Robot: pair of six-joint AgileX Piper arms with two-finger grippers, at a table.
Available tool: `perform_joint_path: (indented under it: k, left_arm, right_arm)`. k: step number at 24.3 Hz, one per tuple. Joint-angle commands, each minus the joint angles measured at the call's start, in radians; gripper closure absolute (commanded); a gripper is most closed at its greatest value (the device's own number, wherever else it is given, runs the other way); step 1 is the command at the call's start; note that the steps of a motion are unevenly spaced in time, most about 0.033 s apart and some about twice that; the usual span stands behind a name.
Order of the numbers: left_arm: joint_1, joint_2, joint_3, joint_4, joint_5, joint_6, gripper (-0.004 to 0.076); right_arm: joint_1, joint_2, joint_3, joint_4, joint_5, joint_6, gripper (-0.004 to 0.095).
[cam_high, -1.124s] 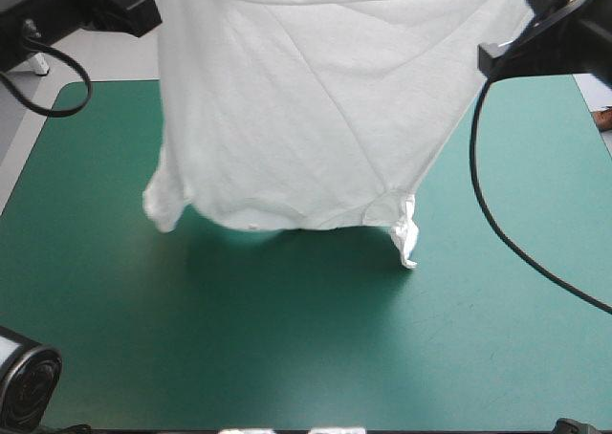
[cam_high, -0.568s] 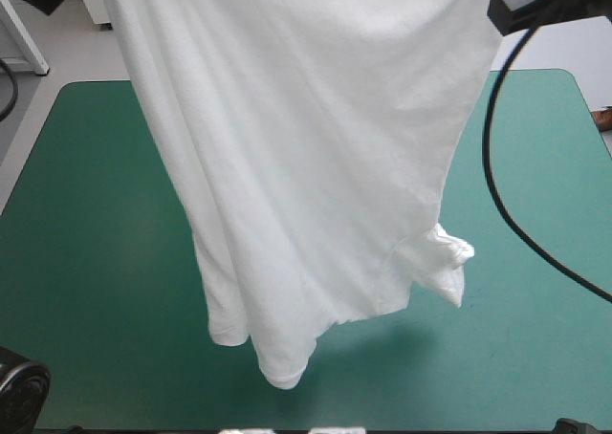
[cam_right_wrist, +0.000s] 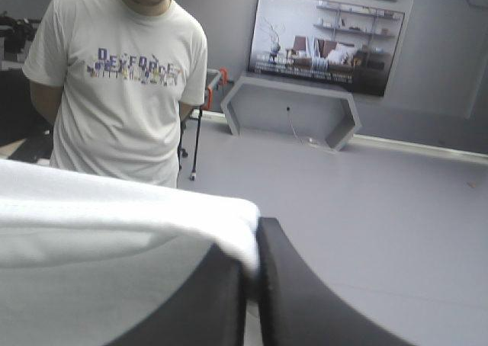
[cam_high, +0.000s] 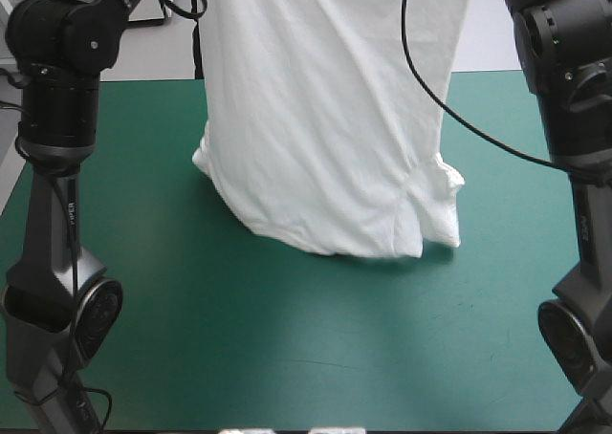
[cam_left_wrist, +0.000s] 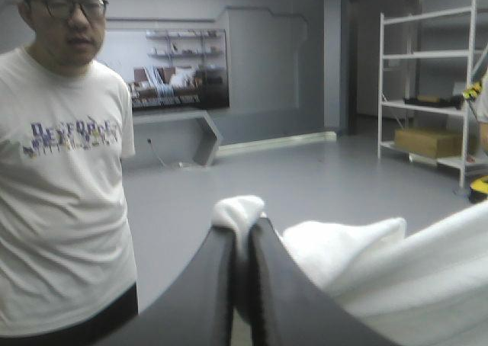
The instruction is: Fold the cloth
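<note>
Hanging over the teal-green desk (cam_high: 287, 358), the white T-shirt (cam_high: 325, 138) is pinched by left claw (cam_left_wrist: 242, 235) and right claw (cam_right_wrist: 255, 266), each all but closed on fabric.

I see the T-shirt (cam_high: 325, 128) as soft matt white cloth, creased; under it, the teal-green cover (cam_high: 287, 348) looks smooth, slightly sheened.
</note>
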Motion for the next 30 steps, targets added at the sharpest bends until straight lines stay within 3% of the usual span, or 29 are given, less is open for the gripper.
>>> perform_joint_path:
  k: [1, 7, 11, 14, 15, 17, 19, 26, 28, 30]
  left_arm:
    - [0.001, -0.017, -0.021, 0.019, -0.251, -0.006, 0.0734]
    - [0.001, 0.028, -0.021, 0.023, -0.32, -0.004, 0.0734]
    - [0.001, 0.053, -0.021, 0.053, -0.274, -0.002, 0.0734]
    - [0.001, 0.097, -0.021, 0.079, -0.17, -0.006, 0.0734]
    - [0.003, 0.132, -0.021, 0.091, -0.093, -0.013, 0.0734]
    - [0.011, 0.2, -0.021, 0.096, 0.029, -0.055, 0.0734]
    - [0.013, 0.262, -0.021, 0.118, 0.112, -0.102, 0.0734]
    - [0.034, 0.437, -0.021, 0.063, 0.233, -0.177, 0.0734]
    - [0.034, 0.464, -0.021, 0.032, 0.298, -0.177, 0.0734]
    - [0.031, 0.466, -0.021, 0.0, 0.436, -0.166, 0.0734]
  right_arm:
    - [-0.073, -0.004, -0.02, 0.023, -0.266, -0.013, 0.0925]
    - [-0.116, 0.018, -0.038, 0.058, -0.292, -0.013, 0.0925]
    - [-0.156, 0.037, -0.038, 0.162, -0.194, -0.021, 0.0925]
    - [-0.167, 0.079, -0.038, 0.229, -0.051, -0.024, 0.0925]
    - [-0.174, 0.118, -0.038, 0.276, 0.056, -0.032, 0.0925]
    - [-0.176, 0.189, -0.038, 0.329, 0.159, -0.034, 0.0925]
    - [-0.176, 0.263, -0.038, 0.379, 0.196, -0.034, 0.0925]
    - [-0.176, 0.445, -0.038, 0.466, 0.327, -0.05, 0.0925]
    - [-0.176, 0.489, -0.038, 0.495, 0.388, -0.065, 0.0925]
    - [-0.176, 0.511, -0.035, 0.511, 0.507, -0.065, 0.0925]
